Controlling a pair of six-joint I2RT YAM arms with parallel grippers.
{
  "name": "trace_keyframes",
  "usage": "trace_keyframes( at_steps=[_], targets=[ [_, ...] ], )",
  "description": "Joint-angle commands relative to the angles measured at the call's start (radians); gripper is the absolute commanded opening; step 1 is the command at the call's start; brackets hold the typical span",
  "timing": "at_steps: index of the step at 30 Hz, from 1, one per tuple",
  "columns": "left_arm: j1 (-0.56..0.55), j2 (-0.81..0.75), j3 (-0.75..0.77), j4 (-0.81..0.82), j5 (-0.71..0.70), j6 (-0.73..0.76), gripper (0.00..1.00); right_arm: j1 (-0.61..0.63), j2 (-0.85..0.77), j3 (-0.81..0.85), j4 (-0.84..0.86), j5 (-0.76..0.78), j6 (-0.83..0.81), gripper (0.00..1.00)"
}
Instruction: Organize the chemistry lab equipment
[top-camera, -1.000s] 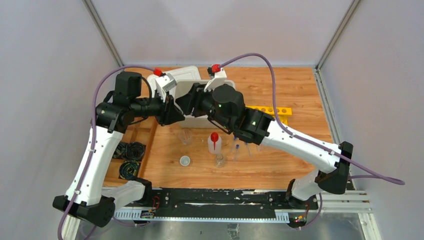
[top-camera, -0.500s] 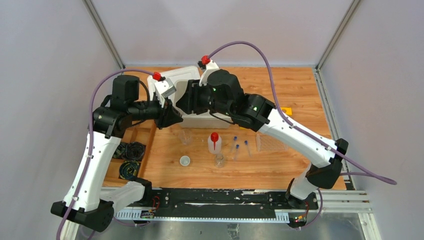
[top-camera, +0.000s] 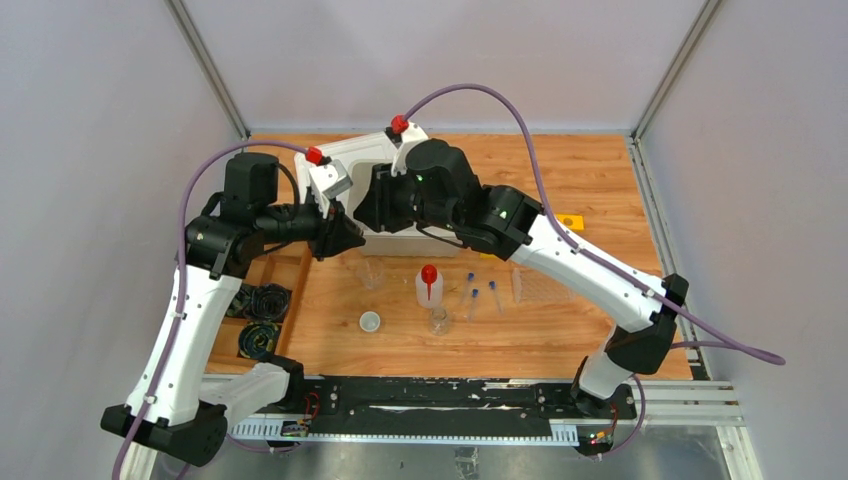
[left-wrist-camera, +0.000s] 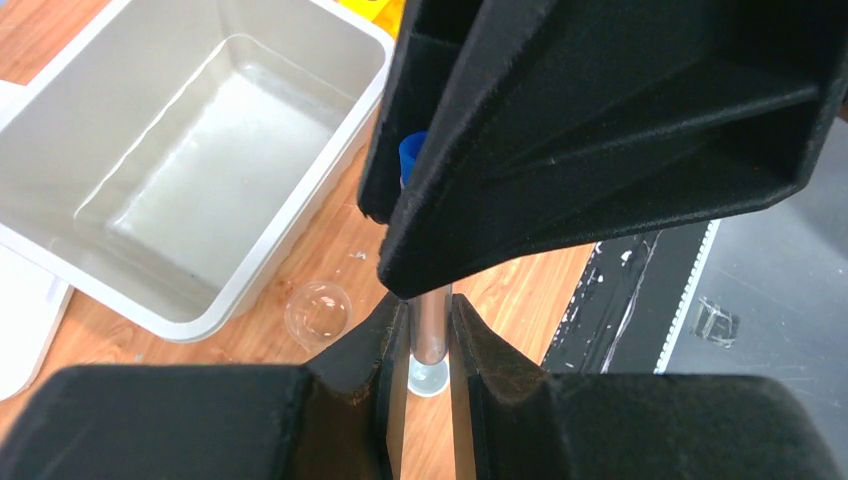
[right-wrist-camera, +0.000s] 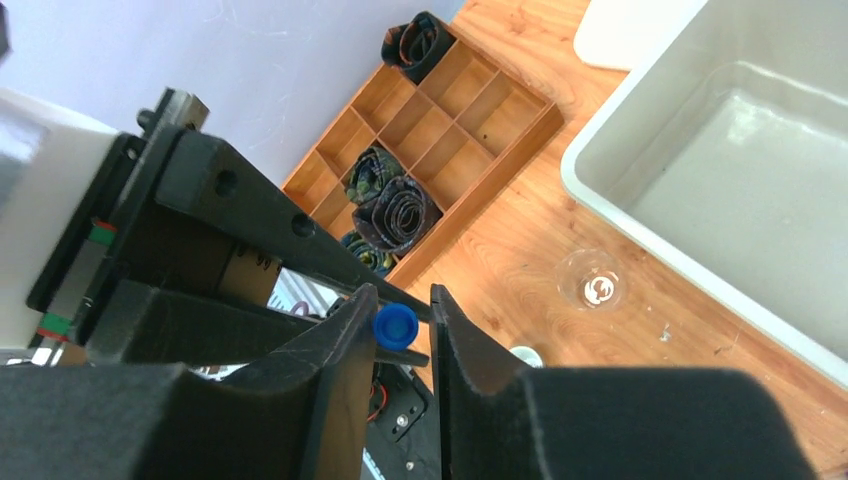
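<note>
Finds one tube raised off the table just in front of bin, at its left front corner. Records left gripper closed snugly on the clear barrel, a finger touching glass on either side: a firm hold, by the look of it. Records right gripper set over the other end, jaws narrowed to a slim gap with the blue cap between them. Cannot tell whether both fingers bear on the cap or merely flank it. Notes other equipment standing on the table in front of bin: beaker nearest, bottle to the beaker's right, cup and flask further forward, loose tubes lying right of bottle. Judges tube light, rigid, smooth-walled and breakable, hence apt to slide through a slack pinch and to crack under a hard one. Rates the cap the better purchase: plastic, slightly wider than the barrel, less slippery than glass. Advises squaring the fingers across the cap's sides, pressing gently, and confirming that grip before slackening the hold on the barrel. Warns against twisting or levering while both ends are gripped, since bending load falls on thin glass.
</note>
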Motion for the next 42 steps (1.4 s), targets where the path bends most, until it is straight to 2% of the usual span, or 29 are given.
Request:
trace_keyframes(
  at_steps=[1, 3, 7, 9, 10, 12, 14, 15, 18, 20, 25, 28, 35, 42],
  targets=[
    [0.001, -0.018, -0.004, 0.016, 0.010, 0.010, 0.01, -0.013, 0.024, 0.073, -0.024, 0.039, -0.051, 0.31],
    [0.001, -0.018, -0.005, 0.016, 0.005, 0.012, 0.01, -0.013, 0.036, 0.090, -0.045, 0.043, -0.056, 0.26],
    [0.001, -0.013, 0.002, 0.016, -0.011, 0.010, 0.04, -0.013, 0.024, 0.087, -0.065, 0.046, -0.064, 0.08],
    [0.001, -0.007, 0.006, 0.016, -0.020, 0.006, 0.06, -0.013, 0.010, 0.075, -0.072, 0.049, -0.073, 0.06],
    [0.001, -0.005, 0.008, 0.016, -0.025, 0.004, 0.13, -0.013, 0.002, 0.070, -0.077, 0.051, -0.079, 0.05],
    [0.001, 0.002, 0.013, 0.016, -0.040, -0.004, 0.59, -0.016, -0.010, 0.061, -0.093, 0.057, -0.084, 0.00],
    [0.001, 0.011, 0.020, 0.016, -0.060, -0.014, 0.93, -0.027, -0.028, 0.047, -0.110, 0.062, -0.091, 0.00],
    [0.001, 0.015, 0.024, 0.016, -0.071, -0.022, 0.99, -0.034, -0.038, 0.036, -0.122, 0.068, -0.097, 0.00],
    [0.001, 0.026, 0.035, 0.016, -0.108, -0.047, 1.00, -0.057, -0.087, -0.021, -0.165, 0.121, -0.131, 0.00],
    [0.001, 0.031, 0.038, 0.016, -0.133, -0.057, 1.00, -0.064, -0.155, -0.106, -0.183, 0.213, -0.171, 0.00],
    [0.002, 0.041, 0.045, 0.015, -0.186, -0.075, 1.00, -0.084, -0.356, -0.406, -0.163, 0.527, -0.251, 0.00],
    [0.001, 0.040, 0.049, 0.015, -0.187, -0.081, 1.00, -0.130, -0.474, -0.601, -0.118, 0.645, -0.259, 0.00],
    [0.001, 0.043, 0.039, 0.015, -0.189, -0.092, 1.00, -0.266, -0.652, -0.970, 0.032, 0.702, -0.196, 0.00],
    [0.001, 0.049, 0.035, 0.015, -0.189, -0.090, 1.00, -0.294, -0.656, -1.129, 0.195, 0.743, -0.168, 0.00]
  ],
)
